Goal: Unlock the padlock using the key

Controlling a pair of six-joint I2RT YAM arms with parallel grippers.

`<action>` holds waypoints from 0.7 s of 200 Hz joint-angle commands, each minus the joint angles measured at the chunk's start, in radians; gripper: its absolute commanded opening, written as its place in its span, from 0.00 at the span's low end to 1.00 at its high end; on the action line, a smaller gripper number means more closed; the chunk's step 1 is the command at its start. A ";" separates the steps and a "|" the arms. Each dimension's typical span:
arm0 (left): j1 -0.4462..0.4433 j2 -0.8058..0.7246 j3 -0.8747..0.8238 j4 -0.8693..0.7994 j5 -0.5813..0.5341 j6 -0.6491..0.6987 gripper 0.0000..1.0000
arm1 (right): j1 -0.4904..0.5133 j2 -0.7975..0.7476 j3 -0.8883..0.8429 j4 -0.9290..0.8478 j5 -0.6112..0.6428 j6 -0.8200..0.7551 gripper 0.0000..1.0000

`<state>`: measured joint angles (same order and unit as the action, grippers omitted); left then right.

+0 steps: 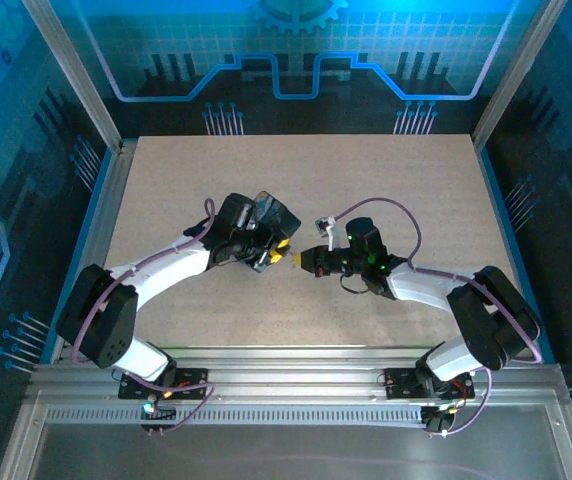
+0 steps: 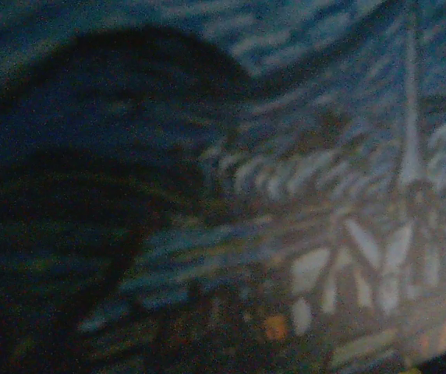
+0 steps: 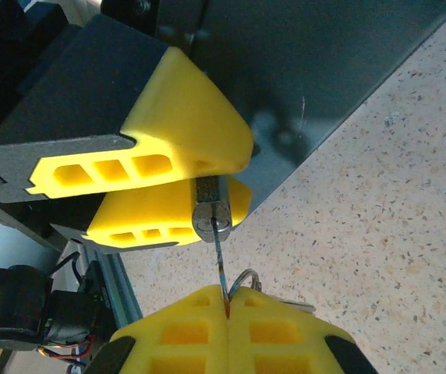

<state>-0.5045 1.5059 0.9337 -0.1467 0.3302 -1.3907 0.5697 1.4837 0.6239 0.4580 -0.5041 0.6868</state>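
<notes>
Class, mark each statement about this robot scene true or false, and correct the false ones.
1. The right gripper is shut on the key. True.
2. The padlock lies on the table. False: the left gripper holds it between its fingers.
3. The key's tip reaches the padlock's keyhole. True.
4. The grippers are at opposite edges of the table. False: they meet near its middle.
</notes>
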 commanded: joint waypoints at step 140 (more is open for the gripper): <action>-0.005 -0.031 0.010 -0.014 0.071 0.032 0.00 | 0.052 0.084 0.117 0.196 -0.056 0.008 0.04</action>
<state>-0.4942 1.5043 0.9337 -0.1543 0.3214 -1.3785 0.5892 1.5654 0.6643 0.5392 -0.5087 0.7044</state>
